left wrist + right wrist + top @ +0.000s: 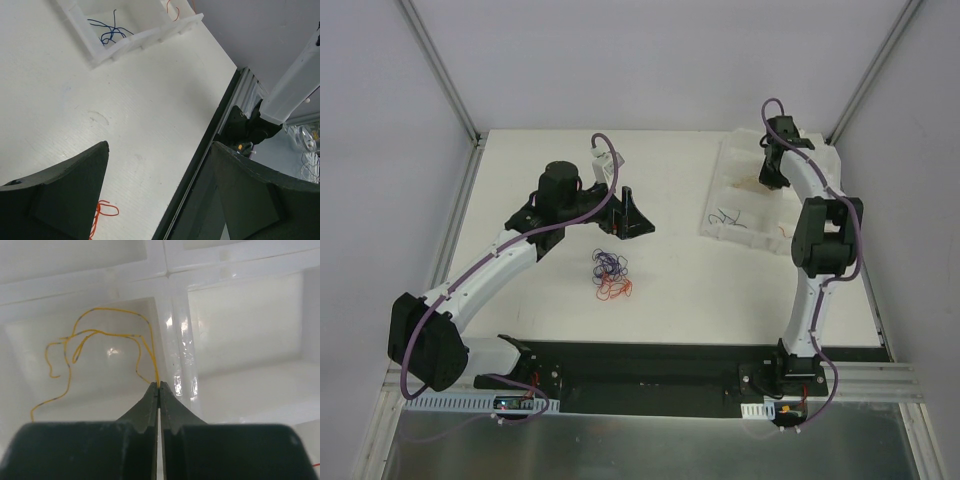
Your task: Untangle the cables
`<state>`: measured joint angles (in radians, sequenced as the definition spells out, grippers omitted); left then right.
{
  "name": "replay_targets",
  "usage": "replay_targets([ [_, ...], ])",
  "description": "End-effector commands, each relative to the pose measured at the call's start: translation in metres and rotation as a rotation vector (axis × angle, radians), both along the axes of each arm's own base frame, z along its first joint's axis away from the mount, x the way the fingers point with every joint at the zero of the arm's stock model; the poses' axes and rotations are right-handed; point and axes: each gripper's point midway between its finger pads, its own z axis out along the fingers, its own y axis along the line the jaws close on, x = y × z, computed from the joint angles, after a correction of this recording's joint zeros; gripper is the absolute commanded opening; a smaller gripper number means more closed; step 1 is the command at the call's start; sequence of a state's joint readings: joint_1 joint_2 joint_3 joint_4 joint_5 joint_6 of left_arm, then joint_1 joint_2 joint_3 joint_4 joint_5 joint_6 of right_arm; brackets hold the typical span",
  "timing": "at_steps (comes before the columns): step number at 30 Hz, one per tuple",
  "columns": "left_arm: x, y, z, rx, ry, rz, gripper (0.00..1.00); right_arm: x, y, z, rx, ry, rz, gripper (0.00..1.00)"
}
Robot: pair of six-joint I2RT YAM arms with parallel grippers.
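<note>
On white table [700, 290] | cables [611, 275] bunched | yellow wire [100, 333] in tray [720, 226] | grey walls [620, 60]

A white counter [670, 300] fills the scene. Toward its far right corner lies a white plastic tray [732, 160], divided by raised walls into compartments. A black strip [650, 365] runs along the counter's near edge.

yellow cable [111, 333] end hidden in right claw [159, 388]; knot [611, 275] strands indistinguishable
</note>
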<state>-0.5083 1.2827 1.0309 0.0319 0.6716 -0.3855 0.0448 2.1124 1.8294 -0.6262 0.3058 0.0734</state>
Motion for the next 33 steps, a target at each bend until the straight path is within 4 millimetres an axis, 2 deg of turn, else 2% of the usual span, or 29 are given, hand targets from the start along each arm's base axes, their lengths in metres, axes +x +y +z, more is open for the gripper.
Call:
replay_targets([
  [1, 0.006, 0.002, 0.009, -0.018, -0.045, 0.006, 0.82, 0.004, 0.001, 0.003, -0.156, 0.038, 0.105, 0.01],
  [6, 0.012, 0.006, 0.008, 0.006, -0.027, 0.060, 0.80, 0.009, 0.008, -0.009, -0.172, 0.070, 0.145, 0.01],
  [10, 0.015, 0.022, 0.006, 0.003, 0.109, 0.171, 0.79, 0.001, 0.019, -0.009, -0.111, 0.089, 0.166, 0.02],
  [13, 0.022, 0.048, 0.001, -0.019, 0.197, 0.279, 0.79, -0.008, 0.026, 0.007, -0.065, 0.083, 0.160, 0.21],
  [15, 0.027, 0.066, -0.009, -0.002, 0.226, 0.347, 0.79, -0.013, 0.027, 0.025, -0.055, 0.052, 0.161, 0.33],
  [19, 0.027, 0.101, -0.048, 0.098, 0.302, 0.460, 0.80, -0.027, 0.023, 0.066, -0.075, -0.010, 0.155, 0.47],
  [22, 0.019, 0.117, -0.075, 0.130, 0.370, 0.482, 0.79, -0.048, 0.024, 0.093, -0.115, -0.042, 0.166, 0.56],
  [25, 0.011, 0.122, -0.083, 0.128, 0.386, 0.454, 0.78, -0.075, 0.039, 0.107, -0.130, -0.096, 0.217, 0.68],
  [26, 0.009, 0.121, -0.084, 0.127, 0.386, 0.445, 0.78, -0.084, 0.053, 0.114, -0.111, -0.134, 0.258, 0.72],
  [28, 0.007, 0.122, -0.091, 0.143, 0.389, 0.443, 0.79, -0.103, 0.101, 0.108, -0.011, -0.186, 0.405, 0.76],
  [31, 0.006, 0.122, -0.108, 0.175, 0.424, 0.424, 0.76, -0.148, 0.196, 0.088, 0.213, -0.236, 0.683, 0.77],
  [33, 0.003, 0.117, -0.116, 0.166, 0.476, 0.389, 0.71, -0.183, 0.251, 0.066, 0.393, -0.216, 0.757, 0.77],
])
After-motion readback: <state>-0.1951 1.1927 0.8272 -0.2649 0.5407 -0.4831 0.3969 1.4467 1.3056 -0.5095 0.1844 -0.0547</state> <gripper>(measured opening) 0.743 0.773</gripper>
